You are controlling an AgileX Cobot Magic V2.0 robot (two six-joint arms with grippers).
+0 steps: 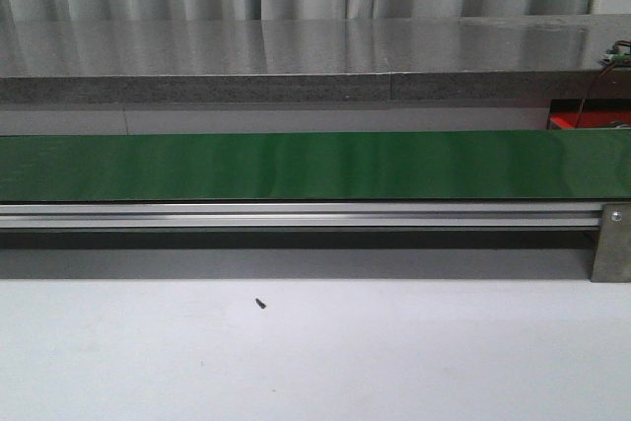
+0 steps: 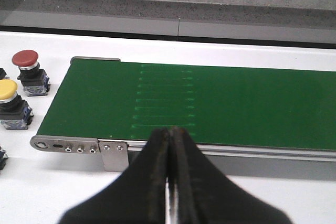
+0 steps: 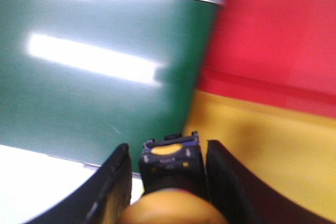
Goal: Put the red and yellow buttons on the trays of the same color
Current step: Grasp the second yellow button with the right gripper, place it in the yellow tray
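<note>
While the front view shows only the green belt [image 1: 315, 167] across mid-frame, with a white table [image 1: 315, 362] below it and no arm in sight, the left wrist view has the left gripper [image 2: 171, 132] pressed shut on nothing at bottom centre, and a red button [image 2: 27, 65] and a yellow button [image 2: 10, 100] standing at the left edge on the table beside the belt's end. In the blurred right wrist view, the right gripper [image 3: 167, 153] at bottom centre clasps a yellow button [image 3: 170, 169] over the belt's edge, beside the yellow tray [image 3: 273, 150] at lower right and the red tray [image 3: 278, 30] at upper right.
</note>
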